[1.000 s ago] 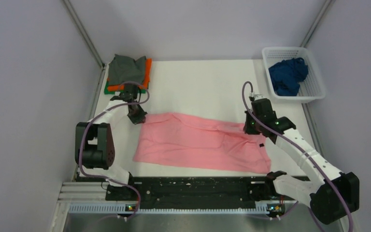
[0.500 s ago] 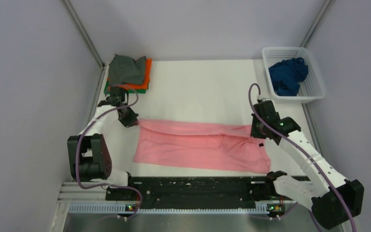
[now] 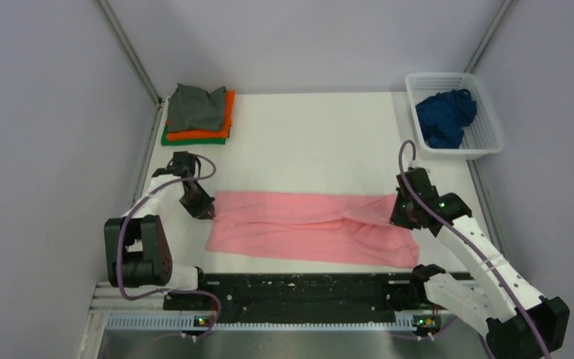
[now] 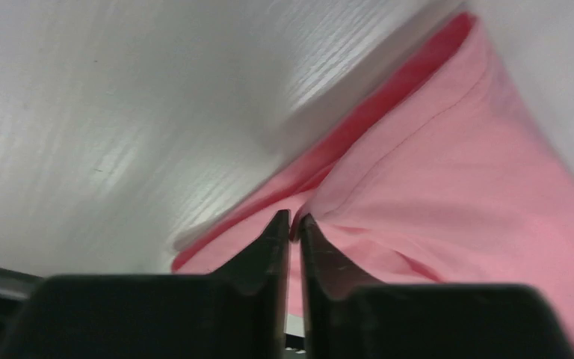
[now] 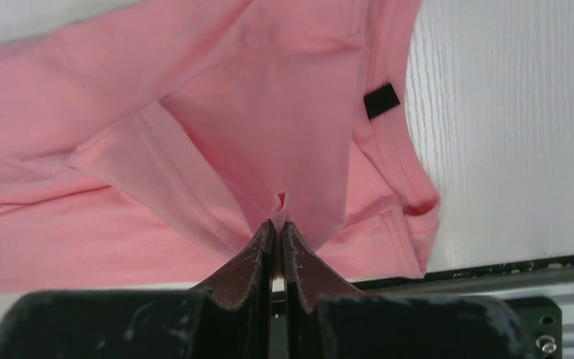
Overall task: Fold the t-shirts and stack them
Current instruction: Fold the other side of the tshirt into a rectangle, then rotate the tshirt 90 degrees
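The light pink t-shirt (image 3: 306,224) lies spread across the near middle of the table, its far edge folded toward me. My left gripper (image 3: 203,212) is shut on the shirt's far left corner; the left wrist view shows pink cloth (image 4: 433,187) pinched between the jaws of the left gripper (image 4: 292,218). My right gripper (image 3: 400,217) is shut on the far right edge near the collar; the right wrist view shows a pinch of cloth (image 5: 269,134) in the right gripper (image 5: 278,223) and the dark neck label (image 5: 382,100). Folded grey, orange and green t-shirts (image 3: 198,112) are stacked at the far left.
A white lattice basket (image 3: 486,127) at the far right holds a crumpled dark blue t-shirt (image 3: 445,116). The black rail (image 3: 306,292) with the arm bases runs along the table's near edge. Grey walls close both sides.
Both grippers have moved toward the near edge, pulling the pink shirt's far edge over its lower half. The shirt now looks narrower from far to near.
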`<action>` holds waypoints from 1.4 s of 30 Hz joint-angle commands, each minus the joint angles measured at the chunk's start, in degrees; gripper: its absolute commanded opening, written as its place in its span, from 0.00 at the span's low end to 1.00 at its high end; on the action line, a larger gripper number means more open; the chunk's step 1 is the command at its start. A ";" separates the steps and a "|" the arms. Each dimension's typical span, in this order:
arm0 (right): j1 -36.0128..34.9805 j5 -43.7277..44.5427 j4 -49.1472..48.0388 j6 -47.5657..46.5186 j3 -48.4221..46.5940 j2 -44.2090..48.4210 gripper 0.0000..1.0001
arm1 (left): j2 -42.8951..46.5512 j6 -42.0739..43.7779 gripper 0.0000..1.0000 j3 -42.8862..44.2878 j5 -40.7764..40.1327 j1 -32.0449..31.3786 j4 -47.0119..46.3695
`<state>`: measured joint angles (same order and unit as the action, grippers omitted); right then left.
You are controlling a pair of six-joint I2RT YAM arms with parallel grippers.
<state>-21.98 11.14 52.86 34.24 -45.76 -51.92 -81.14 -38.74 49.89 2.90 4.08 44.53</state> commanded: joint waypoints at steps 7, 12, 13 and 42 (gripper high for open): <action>-0.35 0.80 12.27 13.78 0.01 8.86 0.93 | 4.27 1.28 0.99 8.63 -8.46 0.38 10.86; -0.35 -4.62 -5.90 6.91 2.02 10.69 0.99 | 3.53 3.44 0.99 12.96 9.91 -0.17 2.45; -0.35 -7.30 -10.00 6.80 3.73 10.02 0.99 | 2.96 3.38 0.99 12.50 12.63 -0.80 -0.28; 9.20 -21.17 -39.07 -4.85 -39.69 -70.00 0.99 | 4.62 -11.82 0.99 -9.01 12.72 -21.80 -10.71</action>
<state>-13.43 -2.42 16.19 34.22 -69.49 -107.42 -80.53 -43.62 41.85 16.60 -13.65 36.84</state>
